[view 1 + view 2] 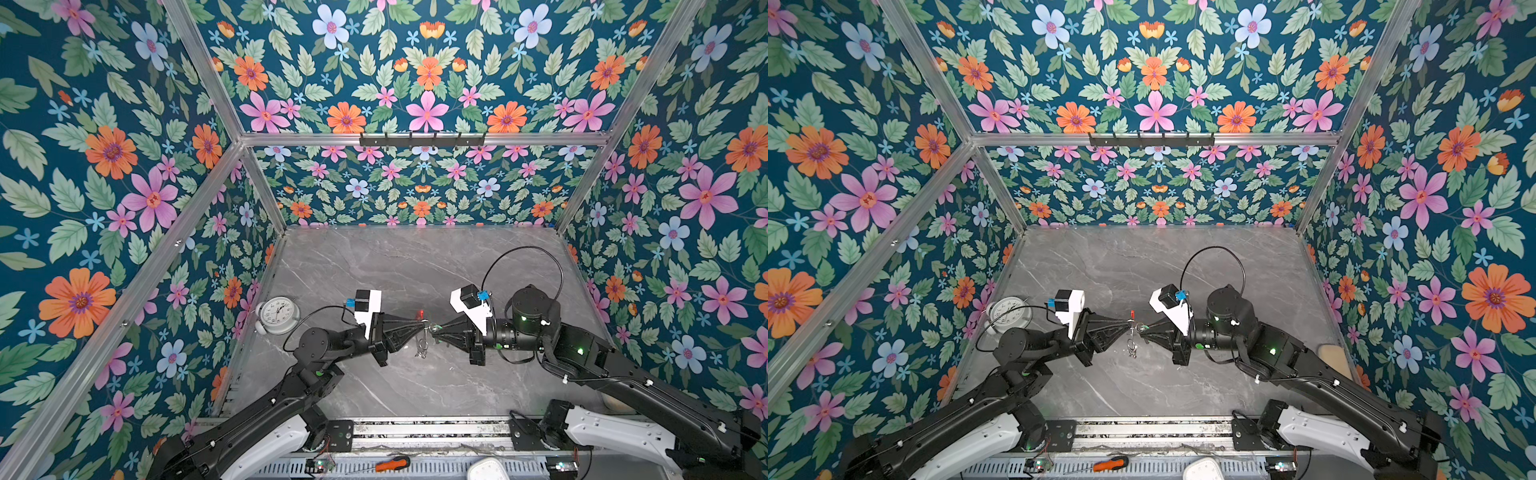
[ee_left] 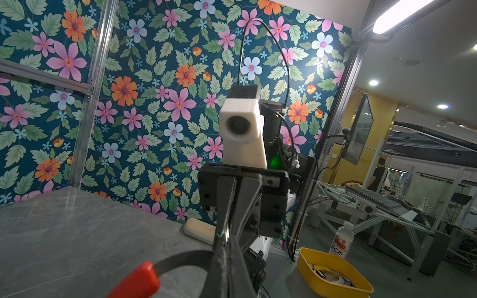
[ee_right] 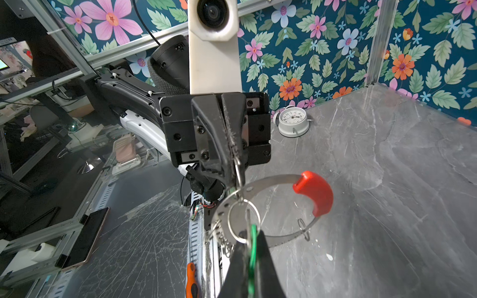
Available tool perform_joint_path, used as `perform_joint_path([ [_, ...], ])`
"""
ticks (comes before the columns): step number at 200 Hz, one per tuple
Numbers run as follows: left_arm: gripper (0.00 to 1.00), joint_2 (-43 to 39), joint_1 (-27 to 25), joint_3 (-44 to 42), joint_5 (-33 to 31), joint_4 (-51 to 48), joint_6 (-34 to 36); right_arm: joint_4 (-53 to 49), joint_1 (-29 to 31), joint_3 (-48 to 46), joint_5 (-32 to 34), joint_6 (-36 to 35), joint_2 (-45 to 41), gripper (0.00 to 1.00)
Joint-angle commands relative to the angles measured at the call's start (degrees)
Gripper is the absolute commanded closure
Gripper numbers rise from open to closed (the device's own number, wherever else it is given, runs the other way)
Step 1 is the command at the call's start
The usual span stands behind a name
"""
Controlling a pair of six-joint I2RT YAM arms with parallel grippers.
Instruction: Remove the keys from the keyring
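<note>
Both arms meet nose to nose above the middle of the table (image 1: 415, 266), and the keyring (image 3: 273, 178) hangs in the air between them. The left tool (image 3: 233, 163) is pinched tight on the hoop's flat grey band. That looks like an anchor grip, holding the hoop clear of the table so the other arm has something firm to pull against. From the right, the right tool (image 3: 251, 247) is clamped on a green tag (image 3: 253, 232), just where a round wire ring (image 3: 228, 219) loops through the band. I read it as one side steadying while the other works the small ring off.

As for materials, the hoop is thin, flat, brushed metal with punched holes and what looks like a toothed edge along one stretch. It carries a glossy curved red section (image 3: 313, 192), plastic by the look. The wire ring is slim, shiny steel.

In both top views the keys (image 1: 420, 353) dangle below the hoop, too small to tell apart. The table is smooth, grey and marble-veined, and a white alarm clock (image 1: 276, 313) sits at its left edge, well apart.
</note>
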Motion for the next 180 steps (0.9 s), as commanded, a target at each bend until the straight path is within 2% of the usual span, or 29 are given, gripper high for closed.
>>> perform_joint_path([
  [1,1.00,-0.1,0.0,0.6,2.5,0.9,0.6,-6.1,-0.4,2.5,-0.7,-3.4,0.8,1.00],
  [70,1.00,0.3,0.0,1.0,7.3,0.9,-1.1,-14.2,-3.4,9.8,-4.9,-8.9,3.5,1.00],
  [136,1.00,4.3,0.1,0.5,14.7,12.7,-9.1,-20.0,-4.4,14.9,-6.9,-13.6,6.8,1.00],
  [180,1.00,5.1,0.0,-0.3,15.4,18.4,-12.6,-20.7,-5.5,14.9,-8.1,-14.4,7.9,1.00],
])
